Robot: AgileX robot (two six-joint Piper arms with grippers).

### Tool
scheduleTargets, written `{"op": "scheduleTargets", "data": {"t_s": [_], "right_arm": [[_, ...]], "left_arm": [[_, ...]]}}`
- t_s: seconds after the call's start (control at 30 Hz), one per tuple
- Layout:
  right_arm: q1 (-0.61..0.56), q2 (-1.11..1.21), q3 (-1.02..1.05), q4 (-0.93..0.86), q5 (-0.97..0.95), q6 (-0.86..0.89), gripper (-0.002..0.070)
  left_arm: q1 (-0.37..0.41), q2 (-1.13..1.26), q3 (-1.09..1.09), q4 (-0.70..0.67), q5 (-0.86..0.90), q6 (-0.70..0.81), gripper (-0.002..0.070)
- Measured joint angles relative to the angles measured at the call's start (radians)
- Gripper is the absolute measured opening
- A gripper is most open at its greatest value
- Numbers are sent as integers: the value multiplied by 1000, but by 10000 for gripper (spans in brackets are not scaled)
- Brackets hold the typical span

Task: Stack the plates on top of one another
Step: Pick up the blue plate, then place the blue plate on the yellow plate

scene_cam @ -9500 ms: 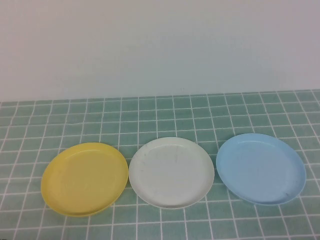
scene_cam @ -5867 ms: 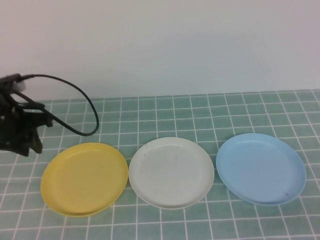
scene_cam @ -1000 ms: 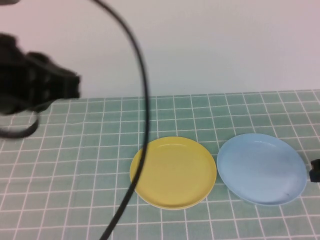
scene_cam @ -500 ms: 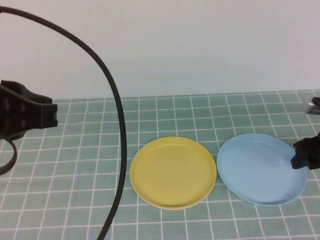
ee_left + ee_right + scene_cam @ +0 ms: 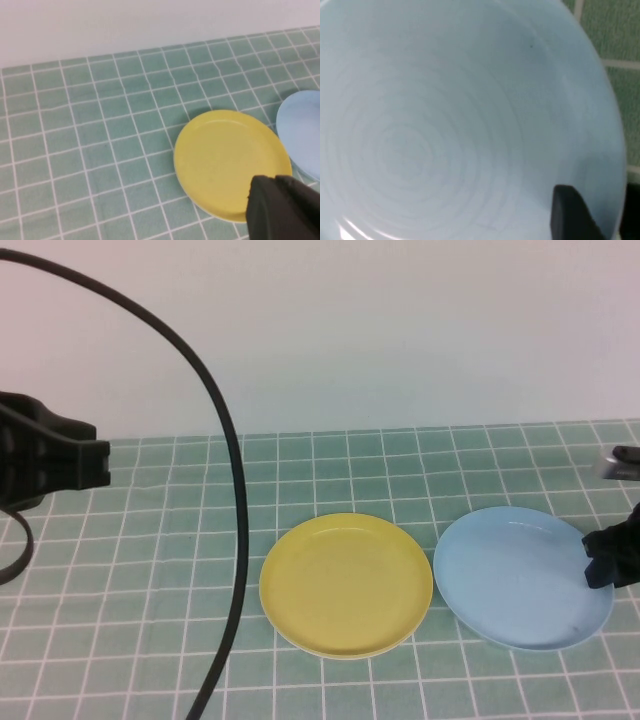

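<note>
**Yellow plate in the middle, right hand at the blue plate's rim**

The yellow plate [image 5: 346,584] lies on the white plate, about in the centre, w/ a thin pale edge showing under its near rim. The light blue plate [image 5: 522,576] lies just beside it on the robot's right, rims near but apart.

The right hand [image 5: 606,562] is at the far-right rim of the blue plate, low over it. In the right wrist view one dark finger [image 5: 572,215] is above the plate's inner surface [image 5: 445,115] near the rim. Wide or narrow, I cannot tell, and no grip is visible.

The left hand [image 5: 282,207] is raised at the left side, well apart from the plates, fingers closed w/ nothing in them. A black cable [image 5: 225,480] curves down across the left part of the high view.
</note>
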Motion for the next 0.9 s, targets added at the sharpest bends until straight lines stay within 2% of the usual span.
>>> {"op": "scheduleTargets", "data": {"t_s": [0.4, 0.9], "right_arm": [[26, 4, -37, -32, 32, -9, 25], [27, 5, -348, -176, 351, 98, 13]], "left_arm": [[0, 0, 0, 0, -5, 0, 0], [0, 0, 4, 62, -1, 2, 0]]}}
